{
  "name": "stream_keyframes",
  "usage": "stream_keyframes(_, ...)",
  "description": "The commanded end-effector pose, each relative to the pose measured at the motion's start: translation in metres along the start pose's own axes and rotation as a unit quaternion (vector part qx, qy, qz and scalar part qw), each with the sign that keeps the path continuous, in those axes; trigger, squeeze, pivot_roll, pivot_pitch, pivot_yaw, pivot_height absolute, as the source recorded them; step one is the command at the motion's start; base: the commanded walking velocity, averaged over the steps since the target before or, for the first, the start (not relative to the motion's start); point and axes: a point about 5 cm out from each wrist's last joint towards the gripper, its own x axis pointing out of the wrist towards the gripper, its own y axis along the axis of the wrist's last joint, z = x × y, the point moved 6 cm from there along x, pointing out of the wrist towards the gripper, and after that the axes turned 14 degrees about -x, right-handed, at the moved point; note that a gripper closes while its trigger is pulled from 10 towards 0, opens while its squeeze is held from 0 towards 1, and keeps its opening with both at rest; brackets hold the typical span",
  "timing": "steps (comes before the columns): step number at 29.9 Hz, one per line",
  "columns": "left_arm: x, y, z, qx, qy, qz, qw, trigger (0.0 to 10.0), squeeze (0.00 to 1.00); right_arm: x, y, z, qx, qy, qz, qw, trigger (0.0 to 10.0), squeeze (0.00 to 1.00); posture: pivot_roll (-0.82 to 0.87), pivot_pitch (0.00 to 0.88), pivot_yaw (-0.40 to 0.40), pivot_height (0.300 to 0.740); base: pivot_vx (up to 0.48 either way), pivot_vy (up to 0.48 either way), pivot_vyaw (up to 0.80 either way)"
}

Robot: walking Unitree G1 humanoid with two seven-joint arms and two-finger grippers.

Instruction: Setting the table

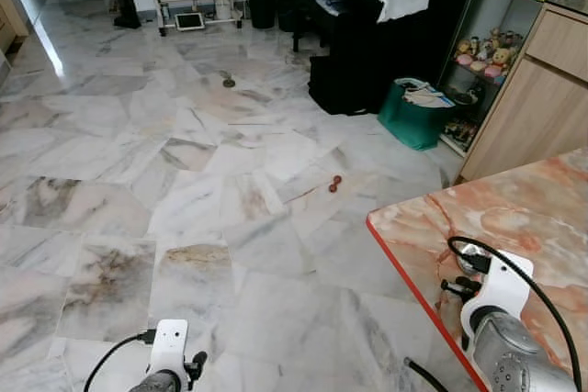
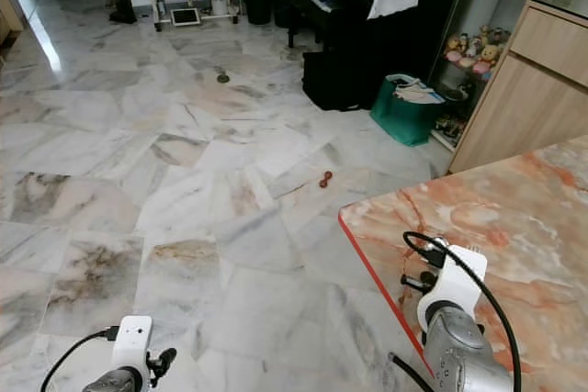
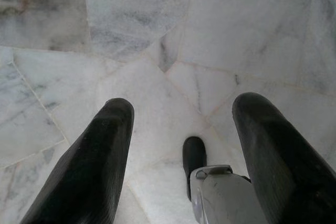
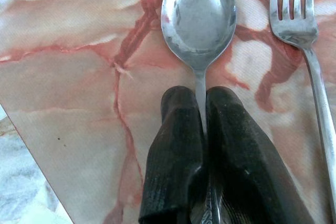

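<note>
Fingers (image 4: 178,145) of the right gripper (image 4: 202,95) pinch the spoon (image 4: 198,14) handle, bowl ahead, fork (image 4: 294,9) alongside.

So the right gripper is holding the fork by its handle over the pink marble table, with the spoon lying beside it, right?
Not quite. In the right wrist view the right gripper is shut on the spoon, and the fork lies beside it on the pink marble table.
</note>
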Motion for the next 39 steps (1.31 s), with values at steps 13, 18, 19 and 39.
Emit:
stream_keyframes(13, 0.000, -0.001, 0.000, 0.002, 0.002, -0.003, 1.000, 10.0, 0.00, 0.000, 0.020, -0.016, -0.001, 0.029, 0.059, 0.998, 10.0, 0.00, 0.05, 0.000, -0.019, 0.740, 0.000, 0.000, 0.00)
stream_keyframes(18, 0.000, -0.001, 0.000, 0.002, 0.001, -0.001, 1.000, 10.0, 0.00, -0.007, 0.041, -0.019, -0.011, 0.029, 0.117, 0.993, 10.0, 0.00, 0.04, 0.000, -0.017, 0.740, 0.000, 0.000, 0.00)
stream_keyframes(19, 0.000, -0.001, 0.000, 0.001, 0.001, -0.001, 1.000, 10.0, 0.00, -0.010, 0.046, -0.017, -0.013, 0.023, 0.133, 0.991, 10.0, 0.00, 0.05, 0.000, -0.018, 0.740, 0.000, 0.000, 0.00)
stream_keyframes(39, -0.001, 0.004, 0.001, -0.001, 0.003, 0.019, 1.000, 10.0, 0.00, -0.067, 0.129, -0.021, -0.081, -0.031, 0.405, 0.910, 10.0, 0.00, 0.04, 0.000, -0.011, 0.740, 0.000, 0.000, 0.00)
